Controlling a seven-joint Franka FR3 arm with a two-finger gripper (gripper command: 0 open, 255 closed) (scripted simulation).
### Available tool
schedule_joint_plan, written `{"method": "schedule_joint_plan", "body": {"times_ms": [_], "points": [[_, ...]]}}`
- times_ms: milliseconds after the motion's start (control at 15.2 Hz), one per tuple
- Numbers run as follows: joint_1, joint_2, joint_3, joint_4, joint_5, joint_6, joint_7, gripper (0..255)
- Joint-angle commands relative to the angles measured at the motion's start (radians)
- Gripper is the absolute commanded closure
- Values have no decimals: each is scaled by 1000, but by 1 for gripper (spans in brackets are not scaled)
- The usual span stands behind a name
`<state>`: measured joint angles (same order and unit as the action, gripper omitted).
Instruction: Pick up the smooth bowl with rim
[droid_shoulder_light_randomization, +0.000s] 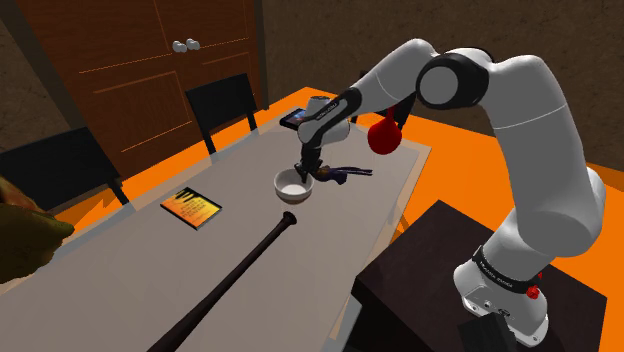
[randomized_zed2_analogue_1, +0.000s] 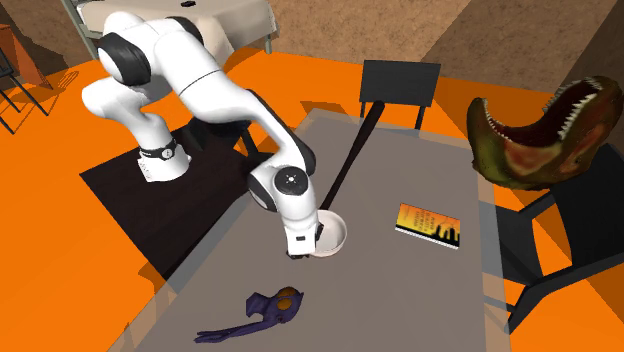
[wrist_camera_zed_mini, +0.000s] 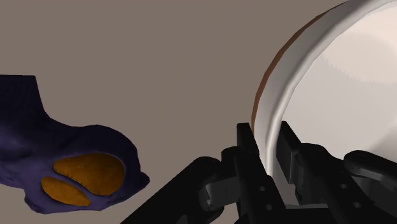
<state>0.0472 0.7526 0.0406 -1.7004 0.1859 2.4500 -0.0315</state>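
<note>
The round bowl (droid_shoulder_light_randomization: 291, 185), white inside and brown outside, stands upright with its mouth up on the grey counter (droid_shoulder_light_randomization: 150, 270), well in from every edge. The black claw (wrist_camera_zed_mini: 267, 139) is closed narrowly on its rim, one finger inside and one outside. A long black bat (droid_shoulder_light_randomization: 230, 285) ends just beside the bowl. A purple mask-like piece with orange patches (wrist_camera_zed_mini: 70, 159) lies near its other side. In the second exterior view the wrist hides part of the rim.
</note>
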Motion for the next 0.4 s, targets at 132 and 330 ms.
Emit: {"method": "schedule_joint_plan", "body": {"times_ms": [132,330], "points": [[0,-42,-2,-6,-3,-36,6,255],[1,-54,-3,-9,-4,-45,8,255]]}}
